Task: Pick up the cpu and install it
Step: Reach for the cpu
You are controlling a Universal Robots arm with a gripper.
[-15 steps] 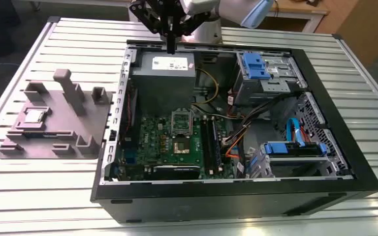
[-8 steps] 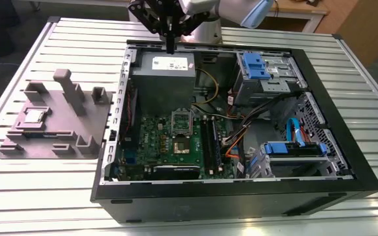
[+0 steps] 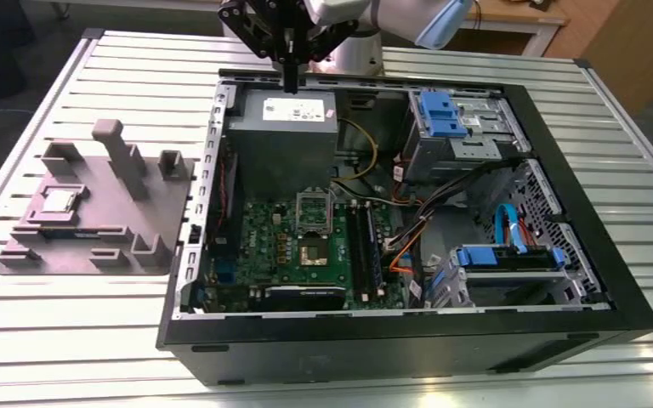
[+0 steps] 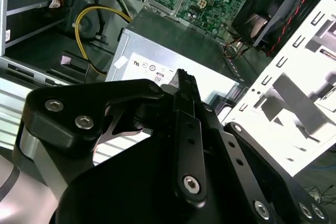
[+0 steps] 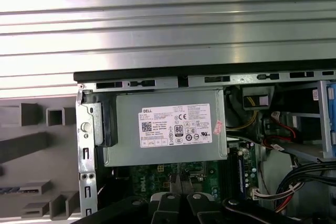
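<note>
At the exterior view's left, a grey moulded tray (image 3: pixel 150 217) lies on the slatted table (image 3: pixel 77 340), with the cpu (image 3: pixel 57 201) sitting in its left pocket, well apart from the gripper (image 3: pixel 292 83). Right of the tray is the open computer case (image 3: pixel 417 340). The gripper hangs over the far-side power supply (image 3: pixel 286 127), fingers clenched together, grasping nothing.

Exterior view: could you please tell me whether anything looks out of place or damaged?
Nothing stands out. The cpu lies flat in its pocket on the grey tray, the cables lie inside the open computer case, and the gripper hangs above the power supply.
</note>
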